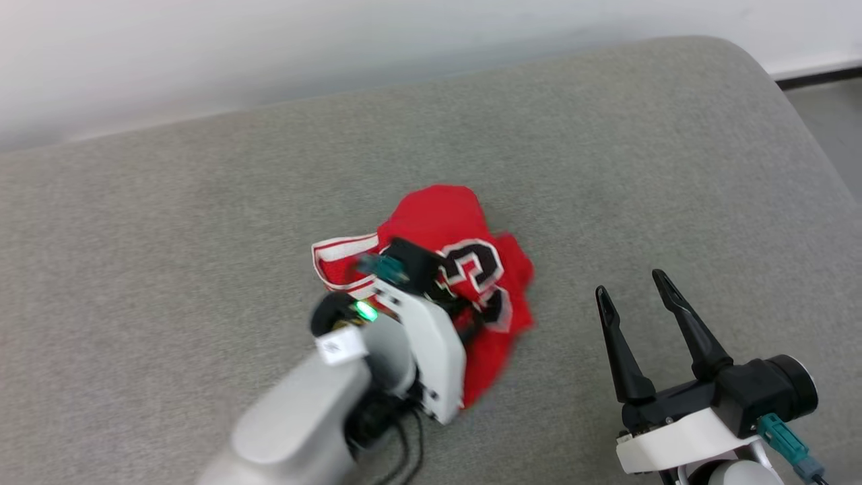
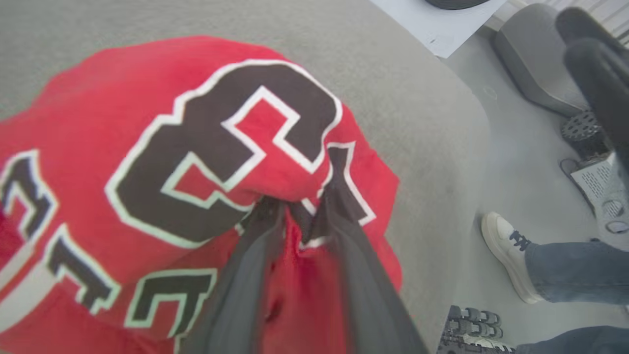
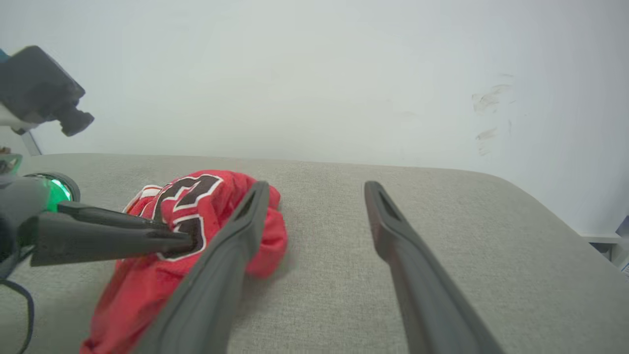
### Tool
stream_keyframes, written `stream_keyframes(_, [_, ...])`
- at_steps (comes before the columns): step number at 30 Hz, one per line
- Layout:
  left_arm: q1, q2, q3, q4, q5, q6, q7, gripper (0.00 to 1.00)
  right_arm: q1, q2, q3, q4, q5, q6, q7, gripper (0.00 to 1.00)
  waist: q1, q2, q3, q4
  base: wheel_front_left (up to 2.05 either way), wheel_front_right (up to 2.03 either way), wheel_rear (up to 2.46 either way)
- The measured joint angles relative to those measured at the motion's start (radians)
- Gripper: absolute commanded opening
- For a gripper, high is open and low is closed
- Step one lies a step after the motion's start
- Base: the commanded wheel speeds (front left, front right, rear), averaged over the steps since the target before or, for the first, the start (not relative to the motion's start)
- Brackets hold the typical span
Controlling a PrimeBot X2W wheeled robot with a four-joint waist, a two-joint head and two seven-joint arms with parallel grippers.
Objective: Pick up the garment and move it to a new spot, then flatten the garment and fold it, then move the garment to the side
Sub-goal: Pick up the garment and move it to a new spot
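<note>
Handling: jersey [image 1: 451, 215] soft, light, limp. Thin cloth, probably little slippery. No own shape, so it hangs and bunches when lifted. Best hold: pinch on raised fold or on hem, not on flat part.

Look: red, big black digit with white outline, red-and-white striped trim at one edge. Crumpled in heap.

Place: near middle of grey bench [image 1: 202, 202], well apart from its edges.

Left claw [image 2: 300, 209]: fingers almost together on fold beside digit. Seems to grip cloth, but view is blurred there.

Right claw [image 1: 630, 286]: wide open, holds nothing, near jersey on side of right edge.
</note>
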Motion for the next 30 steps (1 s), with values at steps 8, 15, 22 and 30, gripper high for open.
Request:
stream_keyframes(8, [0.011, -0.086, -0.062, 0.146, 0.051, -0.032, -0.133, 1.00, 0.002, 0.000, -0.005, 0.001, 0.008, 0.000, 0.000, 1.00, 0.0001, 0.0000, -0.002, -0.016, 0.00, 0.00, 0.00])
stream_keyframes(15, [-0.005, -0.065, 0.001, 0.132, 0.055, -0.036, -0.280, 1.00, 0.019, 0.000, -0.019, 0.008, 0.006, 0.000, 0.000, 1.00, 0.0001, 0.0000, -0.046, 0.023, 0.00, 0.00, 0.00])
stream_keyframes(22, [-0.003, 0.049, 0.110, 0.078, 0.109, 0.038, -0.468, 1.00, 0.037, 0.000, -0.035, 0.008, -0.002, 0.000, 0.000, 1.00, 0.0000, 0.0000, -0.113, 0.075, 0.00, 0.00, 0.00])
stream_keyframes(30, [0.180, 0.149, 0.297, -0.074, 0.141, 0.112, -0.537, 1.00, 0.057, 0.000, -0.056, -0.010, -0.009, 0.000, 0.000, 1.00, 0.0001, 0.0000, -0.148, 0.121, 0.00, 0.00, 0.00])
